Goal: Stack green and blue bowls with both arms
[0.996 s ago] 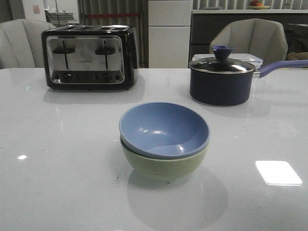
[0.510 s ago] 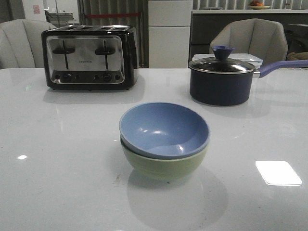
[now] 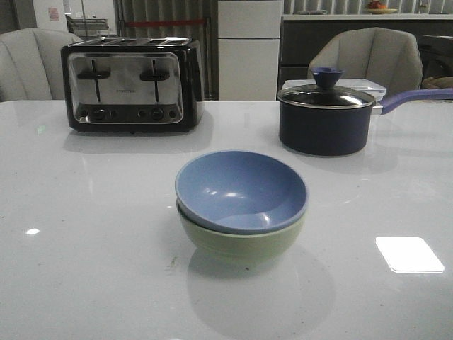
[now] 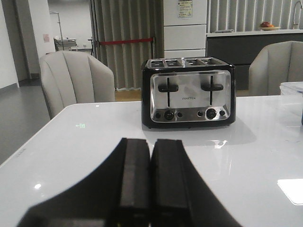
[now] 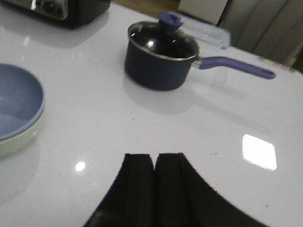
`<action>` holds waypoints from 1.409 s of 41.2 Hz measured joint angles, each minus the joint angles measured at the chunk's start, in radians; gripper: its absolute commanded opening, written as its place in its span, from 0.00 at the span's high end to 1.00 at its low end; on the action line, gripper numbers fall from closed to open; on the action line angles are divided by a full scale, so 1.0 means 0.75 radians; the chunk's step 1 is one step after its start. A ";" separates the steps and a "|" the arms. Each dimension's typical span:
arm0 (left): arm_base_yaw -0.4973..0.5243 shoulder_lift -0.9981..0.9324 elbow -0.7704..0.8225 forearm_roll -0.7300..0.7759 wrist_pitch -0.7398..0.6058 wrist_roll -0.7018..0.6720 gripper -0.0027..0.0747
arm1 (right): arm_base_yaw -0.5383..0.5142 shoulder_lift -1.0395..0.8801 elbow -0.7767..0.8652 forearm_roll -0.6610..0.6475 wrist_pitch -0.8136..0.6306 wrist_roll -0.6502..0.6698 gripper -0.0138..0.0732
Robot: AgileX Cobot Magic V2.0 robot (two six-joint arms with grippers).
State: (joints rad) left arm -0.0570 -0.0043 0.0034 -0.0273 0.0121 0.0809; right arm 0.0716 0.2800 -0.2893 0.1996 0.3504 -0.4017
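The dusty blue bowl (image 3: 241, 190) sits nested inside the pale green bowl (image 3: 241, 242) at the middle of the white table, both upright. Part of the stack shows in the right wrist view, blue bowl (image 5: 16, 101) over green bowl (image 5: 14, 142). My left gripper (image 4: 151, 142) is shut and empty above the table, facing the toaster. My right gripper (image 5: 155, 157) is shut and empty above the table, to the right of the bowls. Neither arm shows in the front view.
A black and chrome toaster (image 3: 131, 83) stands at the back left. A dark lidded saucepan (image 3: 325, 117) with a purple handle stands at the back right. Chairs stand behind the table (image 3: 85, 234).
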 measured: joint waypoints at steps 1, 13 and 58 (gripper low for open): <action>0.000 0.000 0.000 0.000 0.000 0.000 0.85 | -0.014 -0.046 0.032 0.000 -0.041 0.000 0.78; 0.000 0.000 0.000 0.000 0.000 0.000 0.85 | -0.047 -0.373 0.390 0.000 -0.349 0.000 0.78; 0.000 0.000 0.000 0.000 0.000 0.000 0.85 | -0.055 -0.386 0.425 -0.266 -0.395 0.592 0.77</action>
State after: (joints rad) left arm -0.0570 -0.0043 0.0034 -0.0273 0.0121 0.0809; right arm 0.0303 -0.0096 0.0296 0.0000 0.0540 0.0424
